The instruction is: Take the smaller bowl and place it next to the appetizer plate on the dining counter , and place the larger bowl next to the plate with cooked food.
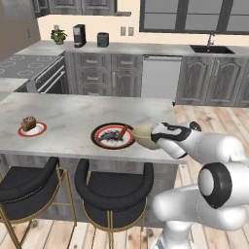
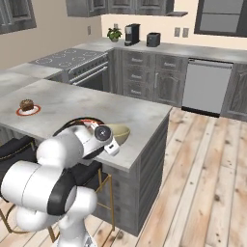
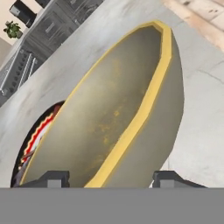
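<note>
the pincer (image 3: pixel 107 178) grips the rim of the larger bowl (image 1: pixel 146 136), one tip inside and one outside, on the dining counter (image 1: pixel 73 116) just beside the plate with cooked food (image 1: pixel 113 136). risk, as judged: the smooth glazed wall may slip, or the deep rounded bowl may nudge that black-rimmed, red-ringed plate beyond it.

Grey cabinets (image 1: pixel 112 73) line cream walls; 2 black stools (image 1: pixel 114 189) stand on pale wood floor (image 2: pixel 202 183)
</note>
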